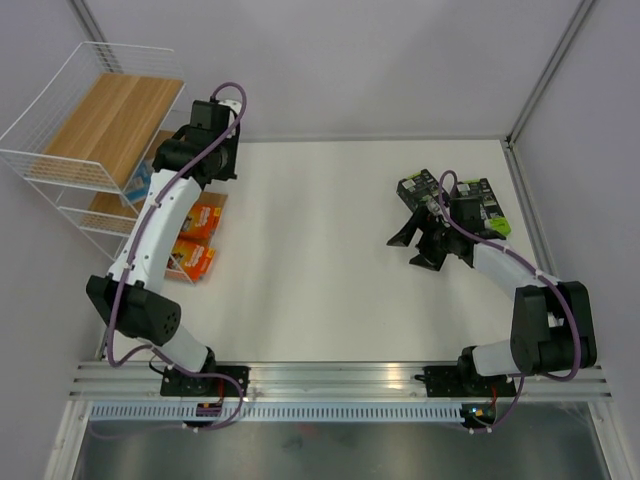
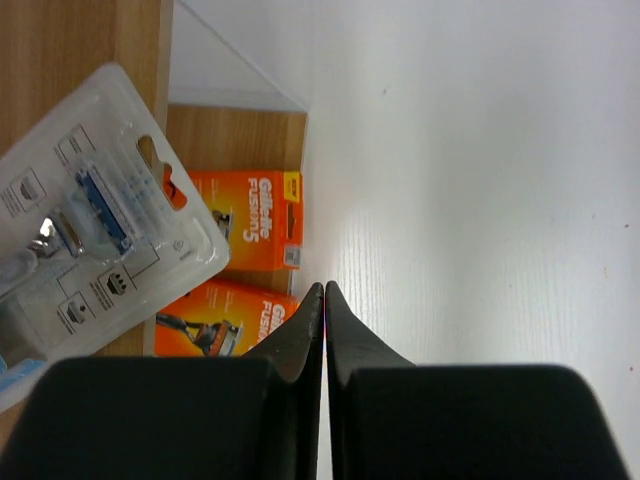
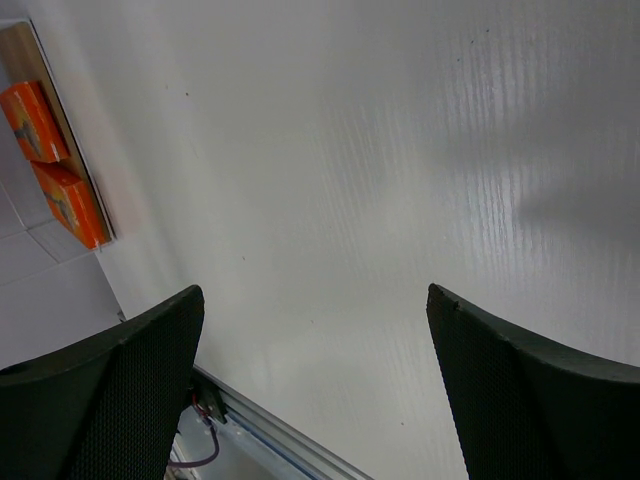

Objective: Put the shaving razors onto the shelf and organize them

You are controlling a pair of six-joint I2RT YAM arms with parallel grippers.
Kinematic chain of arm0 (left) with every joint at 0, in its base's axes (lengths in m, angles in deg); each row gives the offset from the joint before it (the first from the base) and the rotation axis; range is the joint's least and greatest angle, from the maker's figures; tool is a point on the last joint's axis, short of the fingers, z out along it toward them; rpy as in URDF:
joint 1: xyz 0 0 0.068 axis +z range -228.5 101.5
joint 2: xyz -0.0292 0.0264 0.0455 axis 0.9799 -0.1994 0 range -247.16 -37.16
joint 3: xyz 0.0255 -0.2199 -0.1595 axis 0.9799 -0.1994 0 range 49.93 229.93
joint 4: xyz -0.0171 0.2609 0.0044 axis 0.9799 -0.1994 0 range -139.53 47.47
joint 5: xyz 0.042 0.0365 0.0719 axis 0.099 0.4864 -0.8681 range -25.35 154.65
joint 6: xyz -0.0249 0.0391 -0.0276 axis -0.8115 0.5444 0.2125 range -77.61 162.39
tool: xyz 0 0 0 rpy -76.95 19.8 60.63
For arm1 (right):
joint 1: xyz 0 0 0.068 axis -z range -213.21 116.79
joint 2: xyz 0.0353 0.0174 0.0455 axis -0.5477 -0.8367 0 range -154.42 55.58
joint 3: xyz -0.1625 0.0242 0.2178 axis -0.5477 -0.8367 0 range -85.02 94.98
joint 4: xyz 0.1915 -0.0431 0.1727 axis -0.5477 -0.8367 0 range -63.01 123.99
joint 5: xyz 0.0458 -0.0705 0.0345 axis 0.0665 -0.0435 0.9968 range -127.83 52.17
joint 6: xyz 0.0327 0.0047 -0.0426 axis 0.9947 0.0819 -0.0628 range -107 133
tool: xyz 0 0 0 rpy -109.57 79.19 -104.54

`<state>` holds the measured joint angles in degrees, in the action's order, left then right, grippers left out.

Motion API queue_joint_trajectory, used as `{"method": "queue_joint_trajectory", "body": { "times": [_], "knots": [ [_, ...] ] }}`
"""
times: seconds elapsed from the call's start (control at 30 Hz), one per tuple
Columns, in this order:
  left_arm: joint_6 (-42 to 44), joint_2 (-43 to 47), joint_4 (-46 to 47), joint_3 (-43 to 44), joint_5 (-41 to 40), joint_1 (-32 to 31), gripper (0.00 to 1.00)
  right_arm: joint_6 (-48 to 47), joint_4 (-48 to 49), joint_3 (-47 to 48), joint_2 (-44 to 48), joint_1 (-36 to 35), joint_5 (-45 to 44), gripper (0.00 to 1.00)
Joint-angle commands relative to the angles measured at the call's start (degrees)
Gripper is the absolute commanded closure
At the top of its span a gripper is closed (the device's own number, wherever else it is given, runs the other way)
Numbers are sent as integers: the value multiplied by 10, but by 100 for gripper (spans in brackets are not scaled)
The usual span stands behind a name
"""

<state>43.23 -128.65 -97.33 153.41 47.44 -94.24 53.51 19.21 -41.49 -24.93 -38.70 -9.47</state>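
Over the shelf, left gripper with fingers pressed flat together and nothing between them: empty, which fits a pack already set down below. Under it, on a higher board, the white-blue pack, lying flat but skewed, one corner reaching out toward the step down; probably laid flat for being too thin to stand, and probably in need of squaring up. On the lowest board, the orange boxes, faces up, side by side with labels running the same way, seemingly grouped by kind at the edge nearest the table. Far across on the right, well apart from the shelf, the black boxes, on the table close to the wall, with the arm covering the gap between them, so touching or not cannot be told. Just on their near side, right gripper spread as wide as it goes, holding nothing, only bare table between the fingers in the wrist view; wide most likely to take a box across its width. Three packs shelved, two to go. Risk in the next reach: nudging the neighbouring box.
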Motion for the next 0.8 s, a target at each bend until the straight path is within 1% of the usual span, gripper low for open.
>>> {"method": "queue_joint_trajectory", "body": {
  "times": [0.0, 0.1, 0.13, 0.2, 0.23, 0.27, 0.33, 0.37, 0.4, 0.47, 0.5, 0.67, 0.77],
  "knots": [
    [-29, -7, -43, -20, 47, 22, 98, 3, 1, -7, 14, -6, -6, 2],
    [-21, -19, -43, -17, 32, 44, 98, 3, 1, -6, 11, -8, -6, 2],
    [-20, -21, -43, -6, 43, 61, 98, 3, 2, -6, 11, -9, -7, 2],
    [-10, -29, -40, 5, 67, 73, 98, 5, 2, -5, 11, -12, -9, 2],
    [-9, -36, -41, 19, 66, 80, 98, 6, 2, -5, 12, -12, -10, 2],
    [12, -42, -42, 27, 61, 82, 98, 8, 5, -5, 12, -14, -11, 2],
    [18, -55, -42, 37, 62, 84, 92, 9, 6, -5, 11, -15, -11, 2],
    [19, -61, -43, 42, 61, 84, 88, 10, 5, -5, 11, -17, -11, 2],
    [19, -67, -45, 44, 61, 83, 45, 8, 5, -4, 11, -18, -9, 2],
    [16, -64, -47, 46, 67, 83, 8, 7, 5, -4, 12, -21, -11, 2],
    [16, -62, -47, 44, 81, 83, 1, 6, 5, -5, 13, -21, -14, 2],
    [15, -49, -46, 44, 85, 83, 0, 11, 13, -7, 6, -28, -12, 2],
    [16, -48, -43, 52, 109, 83, 0, 13, 15, -3, 1, -33, -11, 2]
  ]
}}
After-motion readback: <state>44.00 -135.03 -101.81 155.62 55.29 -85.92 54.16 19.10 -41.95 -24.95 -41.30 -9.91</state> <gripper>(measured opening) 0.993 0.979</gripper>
